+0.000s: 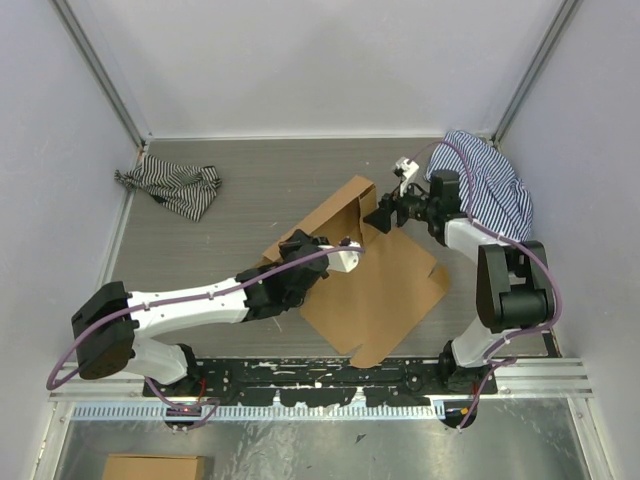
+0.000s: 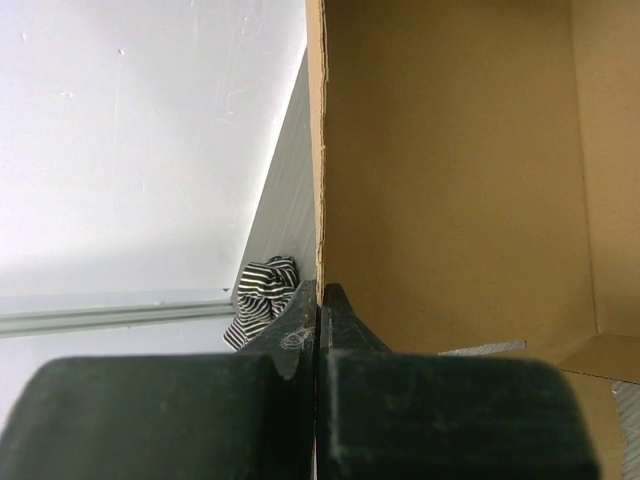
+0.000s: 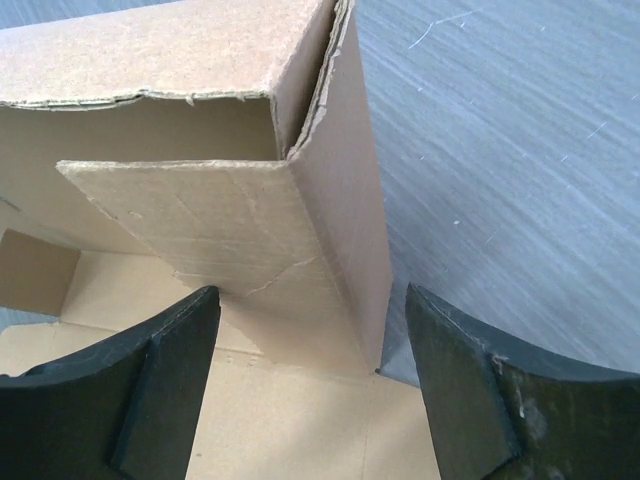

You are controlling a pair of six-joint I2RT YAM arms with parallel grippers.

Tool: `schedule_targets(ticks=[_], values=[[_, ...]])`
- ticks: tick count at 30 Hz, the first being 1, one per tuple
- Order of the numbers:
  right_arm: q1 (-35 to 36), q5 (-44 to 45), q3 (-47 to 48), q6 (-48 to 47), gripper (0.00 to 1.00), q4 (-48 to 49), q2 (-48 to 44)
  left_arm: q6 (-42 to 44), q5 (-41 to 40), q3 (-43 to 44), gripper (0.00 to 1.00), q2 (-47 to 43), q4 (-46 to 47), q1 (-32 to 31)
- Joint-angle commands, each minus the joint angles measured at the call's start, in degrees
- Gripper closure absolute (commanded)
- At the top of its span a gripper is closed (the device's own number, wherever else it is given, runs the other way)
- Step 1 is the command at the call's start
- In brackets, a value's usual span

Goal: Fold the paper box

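Two black two-finger grippers are at the cardboard. The left gripper (image 2: 320, 292) is clamped tight on the thin raw edge of an upright panel of the paper box (image 1: 385, 290). This is one plain brown die-cut sheet of matte corrugated cardboard, lying mid-table between the arms, its near part flat and its far panel and a side wall raised. The right gripper (image 3: 310, 295) stands wide, one jaw inside the raised corner, the other outside it (that wall's top edge is torn and fuzzy). Two crumpled striped cloths lie on the grey, fine-grained table (image 1: 250, 190): the black-and-white left cloth (image 1: 175, 185) far left, the blue-and-white right cloth (image 1: 495, 185) far right behind the right arm. One smaller brown cardboard piece (image 1: 155, 467) lies below the table's near edge.
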Motion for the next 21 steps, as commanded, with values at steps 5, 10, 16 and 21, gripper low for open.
schedule_targets(ticks=[5, 10, 16, 21], values=[[1.99, 12.37, 6.94, -0.62, 0.33, -1.46, 0.58, -1.34, 1.75, 2.14, 1.0, -0.19, -0.62, -1.69], [1.94, 10.47, 1.31, 3.24, 0.32, 5.08, -2.5, -0.58, 0.2, 2.49, 1.0, 0.99, -0.73, -1.79], [1.99, 8.55, -0.39, 5.33, 0.28, 8.51, -1.06, -0.74, -0.47, 3.04, 1.0, 1.97, -0.28, -1.79], [1.99, 6.43, -1.94, 5.75, 0.26, 15.45, 0.27, -1.61, -0.8, 3.23, 1.0, 3.25, -0.75, -1.79]])
